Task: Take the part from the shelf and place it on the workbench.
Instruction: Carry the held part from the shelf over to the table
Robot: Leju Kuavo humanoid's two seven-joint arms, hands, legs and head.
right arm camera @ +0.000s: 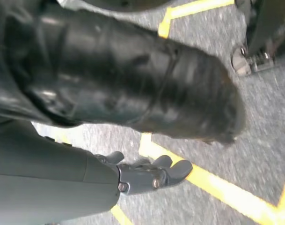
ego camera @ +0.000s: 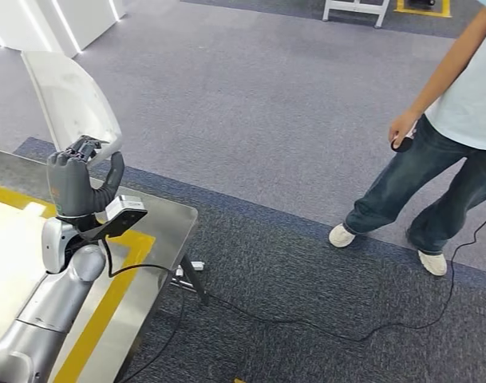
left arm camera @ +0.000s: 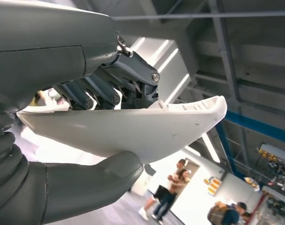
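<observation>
My left hand grips a long white curved plastic part and holds it upright above the near corner of the steel workbench. In the left wrist view the part lies between the thumb below and the dark fingers above it. My right hand hangs low over grey carpet with a yellow floor line, its fingers loosely curled with nothing in them.
The workbench top carries a yellow border stripe. A person in jeans stands on the carpet at the right, holding a small dark device. A black cable runs across the floor from the bench toward that person.
</observation>
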